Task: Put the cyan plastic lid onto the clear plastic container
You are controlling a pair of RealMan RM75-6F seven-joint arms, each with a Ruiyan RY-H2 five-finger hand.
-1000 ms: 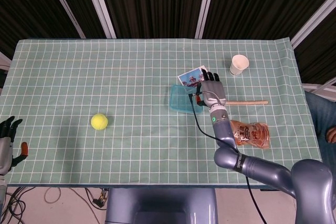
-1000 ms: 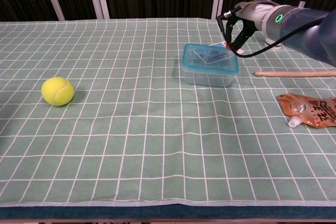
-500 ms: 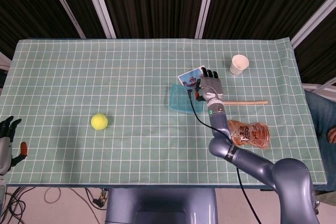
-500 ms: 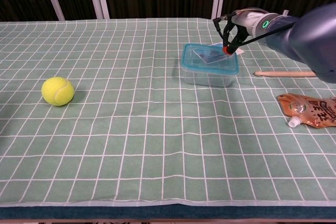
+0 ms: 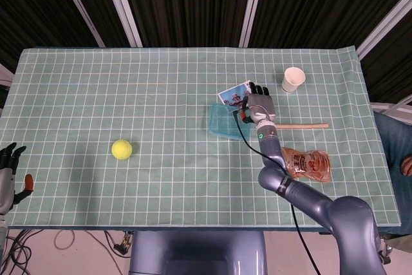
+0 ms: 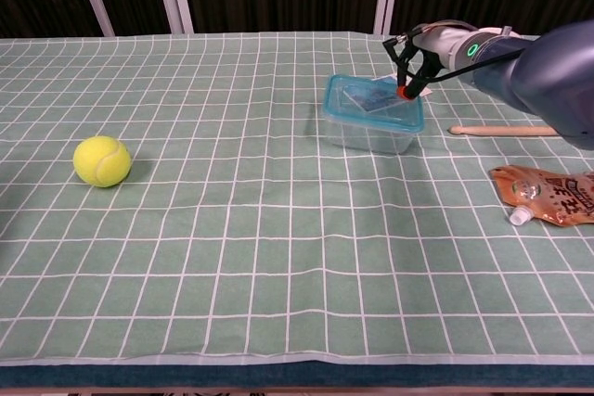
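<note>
Pouch (image 6: 548,196) lies at lower right of the chest view, tennis ball (image 6: 101,160) at left. Farther back, right of centre, the cyan lid (image 6: 373,103) sits on the clear container (image 6: 369,134); the right hand (image 6: 415,57) presses a fingertip on its far right corner. Left hand (image 5: 9,170), fingers apart, hangs at the head view's lower left.

A table (image 5: 96,94) with a green checked cloth carries a tennis ball (image 5: 121,149), a lidded clear container (image 6: 372,116), a photo card (image 5: 233,94), a paper cup (image 5: 293,80), a wooden stick (image 5: 302,125) and a snack pouch (image 5: 308,164).
</note>
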